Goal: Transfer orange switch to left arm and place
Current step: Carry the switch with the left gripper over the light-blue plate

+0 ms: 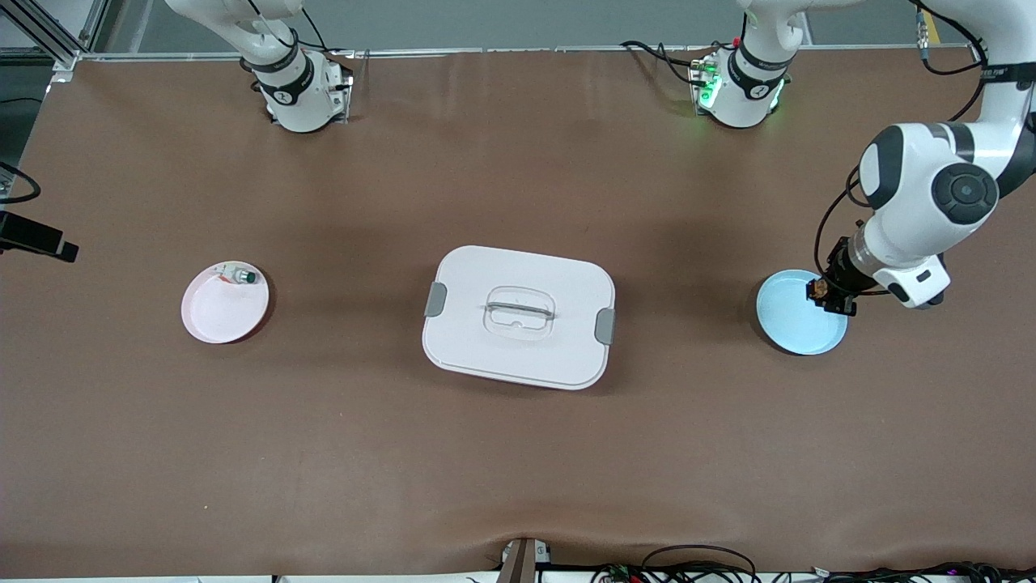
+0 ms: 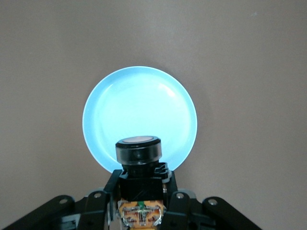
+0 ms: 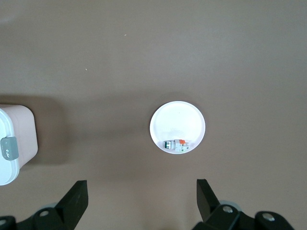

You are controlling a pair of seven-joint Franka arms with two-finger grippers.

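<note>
Two plates flank the box [image 1: 519, 317], which blocks the straight path between them. The left gripper [image 1: 827, 295], over the light-blue plate [image 1: 789, 324], is clamped on the orange switch [image 2: 139, 165], cap outward, to set it down there. The right gripper [image 3: 141, 201] hangs spread wide, above the bench near the pink plate [image 1: 218, 312].
</note>
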